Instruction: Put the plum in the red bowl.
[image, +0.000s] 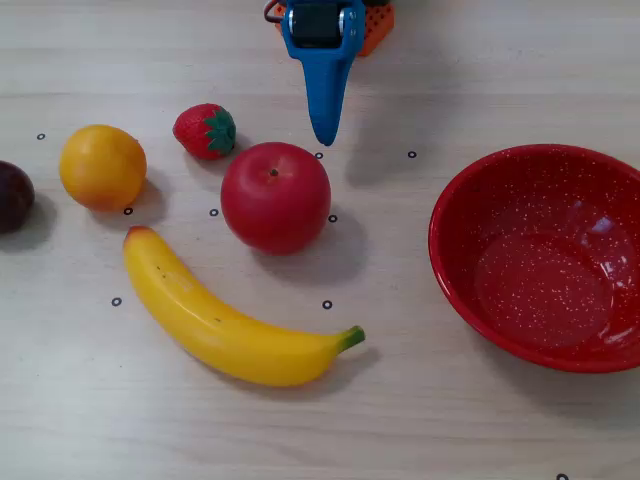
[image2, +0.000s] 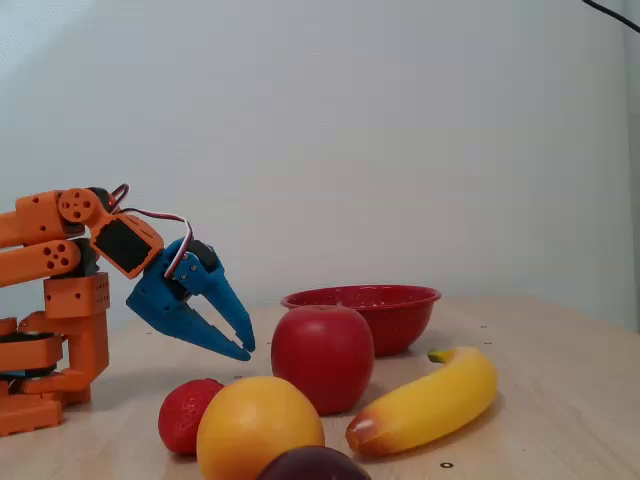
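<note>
The plum is a dark maroon ball at the far left edge of a fixed view, beside the orange; in the other fixed view the plum shows only partly at the bottom edge. The red bowl with white speckles stands empty at the right, and the bowl shows behind the apple in the low fixed view. My blue gripper points down at the table behind the apple, fingers together and holding nothing. Seen from the side, the gripper hovers above the table, far from the plum.
An orange, a strawberry, a big red apple and a banana lie between the plum and the bowl. The orange arm base stands at the left of the low fixed view.
</note>
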